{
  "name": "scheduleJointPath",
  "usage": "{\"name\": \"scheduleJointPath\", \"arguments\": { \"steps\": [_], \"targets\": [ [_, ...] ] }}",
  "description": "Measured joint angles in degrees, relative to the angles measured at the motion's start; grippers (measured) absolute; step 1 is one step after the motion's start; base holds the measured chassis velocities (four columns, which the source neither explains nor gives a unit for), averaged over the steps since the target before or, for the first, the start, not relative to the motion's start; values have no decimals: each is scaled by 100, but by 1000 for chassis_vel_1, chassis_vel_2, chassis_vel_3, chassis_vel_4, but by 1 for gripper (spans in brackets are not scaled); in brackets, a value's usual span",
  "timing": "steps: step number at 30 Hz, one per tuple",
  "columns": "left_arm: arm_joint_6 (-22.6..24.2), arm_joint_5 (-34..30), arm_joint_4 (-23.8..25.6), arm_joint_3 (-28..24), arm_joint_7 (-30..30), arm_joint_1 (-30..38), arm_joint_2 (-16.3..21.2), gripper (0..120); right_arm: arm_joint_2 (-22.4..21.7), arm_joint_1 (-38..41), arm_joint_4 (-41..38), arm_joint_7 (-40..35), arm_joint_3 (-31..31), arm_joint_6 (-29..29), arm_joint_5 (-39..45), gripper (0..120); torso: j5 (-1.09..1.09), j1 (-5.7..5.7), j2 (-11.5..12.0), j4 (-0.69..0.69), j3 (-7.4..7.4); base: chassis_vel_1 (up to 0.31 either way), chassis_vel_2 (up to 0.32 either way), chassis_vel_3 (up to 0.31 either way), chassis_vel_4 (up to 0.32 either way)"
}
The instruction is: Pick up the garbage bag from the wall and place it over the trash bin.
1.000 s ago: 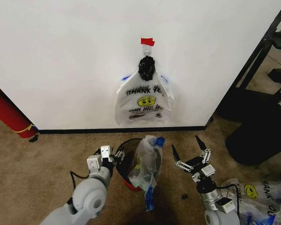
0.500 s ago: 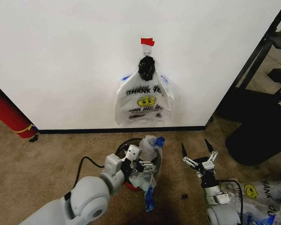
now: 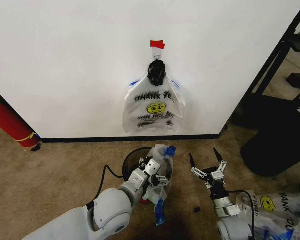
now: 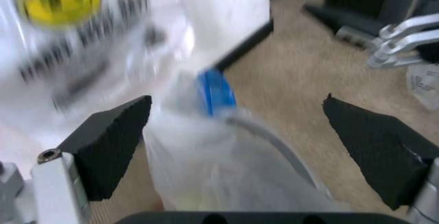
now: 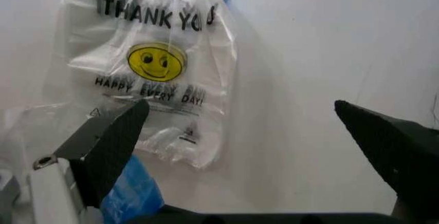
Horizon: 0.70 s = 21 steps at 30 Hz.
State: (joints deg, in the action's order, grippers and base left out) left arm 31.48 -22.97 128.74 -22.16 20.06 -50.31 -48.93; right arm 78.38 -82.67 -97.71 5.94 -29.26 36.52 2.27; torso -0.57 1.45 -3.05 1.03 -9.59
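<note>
Left pincer [image 3: 157, 176] advanced over trash bin [image 3: 131, 156], jaws open.

Printed in black on the garbage bag [image 5: 147, 75] hanging on the wall [image 3: 65, 65]: "THANK YOU" across the top, then a yellow smiley face, then "HAPPY EVERY DAY!" beneath it. Smaller marks lower on that bag, too small to read. Printed on another white bag [image 3: 277, 210] lying on the carpet at the far right of the head view: "THANK", cut off, beside a smiley.
</note>
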Motion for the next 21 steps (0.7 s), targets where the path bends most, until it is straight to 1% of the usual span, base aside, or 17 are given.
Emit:
{"name": "scheduleJointPath", "arguments": {
  "steps": [1, 3, 5, 7, 8, 11, 13, 14, 18, 21],
  "targets": [
    [-119, 452, -5, -48, -174, -35, 21, 100, 19, -7, 0, 2, -1, 0, 3, 100, 0, 0, 0, 0, 0, 0, 0, 0, 0],
    [-255, 1141, -86, -149, -459, -70, 35, 100, 49, -22, -5, 5, -5, 0, 5, 100, 0, 0, 0, 0, 0, 0, 0, 0, 0],
    [-250, 1472, -151, -257, -628, -72, 41, 100, 63, -33, -19, 12, -10, 0, 4, 100, 0, 0, 0, 0, 0, 0, 0, 0, 0],
    [-155, 1664, -184, -405, -722, -45, 53, 100, 72, -42, -37, 22, -18, 0, 1, 100, -1, 0, 0, 0, 0, 0, 0, 0, 0],
    [-155, 1664, -184, -405, -722, -45, 53, 100, 72, -42, -37, 22, -18, 0, 1, 100, -1, 0, 0, 0, 0, 0, 0, 0, 0],
    [69, 1851, -205, -602, -834, 49, 90, 100, 85, -58, -69, 29, -22, -9, -4, 100, -1, 0, 0, 0, 0, 0, 0, 0, 0],
    [176, 2112, -279, -694, -903, 125, 129, 100, 99, -64, -85, 35, -23, -16, -11, 100, -1, 0, 0, 1, 0, 0, 0, 0, 0],
    [176, 2112, -279, -694, -903, 125, 129, 100, 99, -64, -85, 35, -23, -16, -11, 100, -1, 0, 0, 1, 0, 0, 0, 0, 0],
    [264, 2682, -402, -719, -990, 183, 248, 100, 134, -63, -95, 47, -25, -22, -19, 100, -1, 0, 0, 0, 0, 0, 0, 0, 0],
    [344, 2768, -398, -694, -981, 177, 296, 99, 156, -57, -95, 57, -21, -23, -23, 100, -1, 0, 0, 1, 0, 0, 0, 0, 0]
  ]
}}
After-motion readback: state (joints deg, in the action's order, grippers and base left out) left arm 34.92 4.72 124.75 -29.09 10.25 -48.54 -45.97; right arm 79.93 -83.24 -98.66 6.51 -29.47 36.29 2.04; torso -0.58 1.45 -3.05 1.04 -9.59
